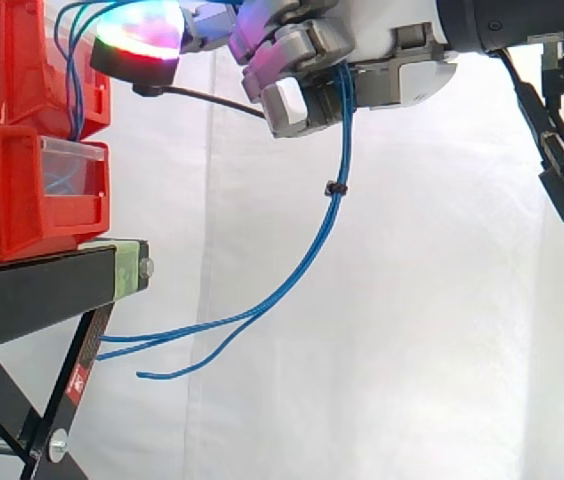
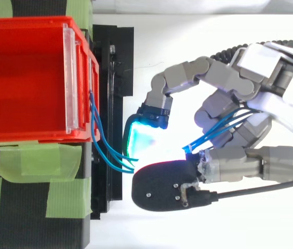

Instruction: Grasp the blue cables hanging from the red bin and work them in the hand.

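Note:
Thin blue cables (image 1: 334, 210) leave the upper red bin (image 2: 27, 78), arc over to my hand (image 1: 362, 60) and pass between its curled fingers (image 2: 224, 116). From there they hang down, bound by a small black tie (image 1: 335, 187), with loose ends trailing low near the stand. My hand is shut on the cables, level with the top bin and to its right. In the top view the cables (image 2: 102, 142) run from the bin's front edge toward a glowing fingertip (image 2: 138, 137).
Red bins (image 1: 32, 190) are stacked on a black stand (image 1: 52, 290) with green tape (image 2: 37, 161) on it. A clear front panel closes the lower bin. A white curtain hangs behind.

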Robot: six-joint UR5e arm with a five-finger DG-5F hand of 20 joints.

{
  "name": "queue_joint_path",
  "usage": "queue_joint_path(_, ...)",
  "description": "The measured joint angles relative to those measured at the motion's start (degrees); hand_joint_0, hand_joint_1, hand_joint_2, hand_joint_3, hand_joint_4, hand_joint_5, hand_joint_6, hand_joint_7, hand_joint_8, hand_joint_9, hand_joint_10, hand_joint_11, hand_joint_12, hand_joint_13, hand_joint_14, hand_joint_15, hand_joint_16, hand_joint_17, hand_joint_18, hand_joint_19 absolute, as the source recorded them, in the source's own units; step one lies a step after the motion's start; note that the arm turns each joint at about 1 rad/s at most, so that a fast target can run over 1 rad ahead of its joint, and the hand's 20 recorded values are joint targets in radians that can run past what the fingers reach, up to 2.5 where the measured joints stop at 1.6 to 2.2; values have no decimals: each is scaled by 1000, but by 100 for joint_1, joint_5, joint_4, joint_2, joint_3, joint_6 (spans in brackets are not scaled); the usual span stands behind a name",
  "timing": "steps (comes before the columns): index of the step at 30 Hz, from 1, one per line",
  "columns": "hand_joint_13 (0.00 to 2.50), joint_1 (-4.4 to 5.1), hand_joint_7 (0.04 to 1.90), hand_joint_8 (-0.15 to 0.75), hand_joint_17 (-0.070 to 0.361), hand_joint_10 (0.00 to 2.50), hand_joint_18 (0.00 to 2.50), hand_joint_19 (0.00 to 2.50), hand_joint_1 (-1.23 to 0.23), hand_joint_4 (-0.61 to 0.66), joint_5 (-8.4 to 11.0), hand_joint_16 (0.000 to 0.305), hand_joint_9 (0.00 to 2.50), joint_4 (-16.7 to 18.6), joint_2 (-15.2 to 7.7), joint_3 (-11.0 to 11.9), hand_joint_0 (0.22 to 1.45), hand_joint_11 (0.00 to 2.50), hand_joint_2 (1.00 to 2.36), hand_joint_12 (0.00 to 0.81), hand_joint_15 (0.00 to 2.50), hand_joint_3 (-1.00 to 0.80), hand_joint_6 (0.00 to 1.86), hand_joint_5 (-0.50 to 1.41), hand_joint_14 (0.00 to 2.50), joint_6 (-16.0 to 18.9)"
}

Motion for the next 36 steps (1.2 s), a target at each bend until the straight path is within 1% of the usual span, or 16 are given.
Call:
queue_joint_path(6, 1957, 0, 1064, 615, 160, 2500, 2343, 644, -784, 219, -2, 213, 1538, 0, 0, 1, 889, 2500, 1024, 681, 1860, -86, 961, -338, 2500, 1)
queue_joint_path(8, 1957, 0, 1087, 615, 160, 2500, 2343, 644, -794, 217, -1, 213, 1538, 0, 0, -1, 869, 2500, 1024, 681, 1860, -137, 920, -349, 2500, 1)
queue_joint_path(9, 1957, 0, 1126, 615, 160, 2500, 2343, 644, -802, 201, -1, 213, 1538, 0, 0, 0, 867, 2500, 1022, 681, 1860, -223, 839, -352, 2500, 1)
queue_joint_path(12, 1957, 0, 1133, 615, 160, 2500, 2343, 644, -844, 200, 0, 213, 1538, 0, 0, 0, 869, 2500, 1017, 681, 1860, -483, 788, -366, 2500, 1)
queue_joint_path(13, 1957, 0, 1140, 615, 160, 2500, 2343, 644, -853, 196, 0, 213, 1538, 0, 0, 0, 874, 2500, 1016, 681, 1860, -543, 768, -367, 2500, 1)
queue_joint_path(14, 1957, -1, 1145, 615, 160, 2500, 2343, 644, -882, 194, 0, 213, 1538, 0, 0, 0, 901, 2500, 1014, 681, 1860, -627, 746, -367, 2500, 1)
queue_joint_path(15, 1957, -3, 1137, 615, 160, 2500, 2343, 644, -891, 191, 0, 213, 1538, 0, 0, 0, 924, 2500, 1015, 681, 1860, -613, 749, -367, 2500, 1)
queue_joint_path(18, 1957, -9, 1136, 615, 160, 2500, 2343, 644, -884, 165, 0, 213, 1538, 0, 0, -2, 970, 2500, 1024, 681, 1860, -366, 759, -374, 2500, 1)
queue_joint_path(19, 1957, -13, 1131, 615, 160, 2500, 2343, 644, -877, 158, 0, 213, 1538, 0, 0, -3, 984, 2500, 1028, 681, 1860, -209, 764, -375, 2500, 1)
queue_joint_path(24, 1957, -19, 1106, 615, 160, 2500, 2343, 644, -841, 134, -1, 213, 1538, 0, 0, -3, 1011, 2500, 1029, 681, 1860, 119, 790, -371, 2500, 1)
queue_joint_path(27, 1957, -24, 1098, 615, 160, 2500, 2343, 644, -823, 130, -6, 213, 1538, 0, 0, -2, 1026, 2500, 1026, 681, 1860, 232, 809, -364, 2500, 1)
queue_joint_path(28, 1957, -24, 1083, 615, 160, 2500, 2343, 644, -815, 130, -7, 213, 1538, 0, 0, -2, 1040, 2500, 1023, 681, 1860, 306, 818, -358, 2500, 1)
queue_joint_path(29, 1957, -24, 1105, 615, 160, 2500, 2343, 644, -809, 128, -7, 213, 1538, 0, 0, -2, 1047, 2500, 1022, 681, 1860, 342, 792, -346, 2500, 1)
queue_joint_path(32, 1957, -25, 1067, 615, 160, 2500, 2343, 644, -802, 132, -8, 213, 1538, 0, 0, -2, 1076, 2500, 1006, 681, 1860, 478, 858, -345, 2500, 1)
queue_joint_path(33, 1957, -25, 1030, 615, 160, 2500, 2343, 644, -801, 139, -9, 213, 1538, 0, 0, -2, 1043, 2500, 1088, 681, 1860, 475, 910, -345, 2500, 1)
queue_joint_path(36, 1957, -26, 1024, 615, 160, 2500, 2343, 644, -787, 145, -9, 213, 1538, 0, 0, -3, 970, 2500, 1250, 681, 1860, 429, 941, -342, 2500, 1)
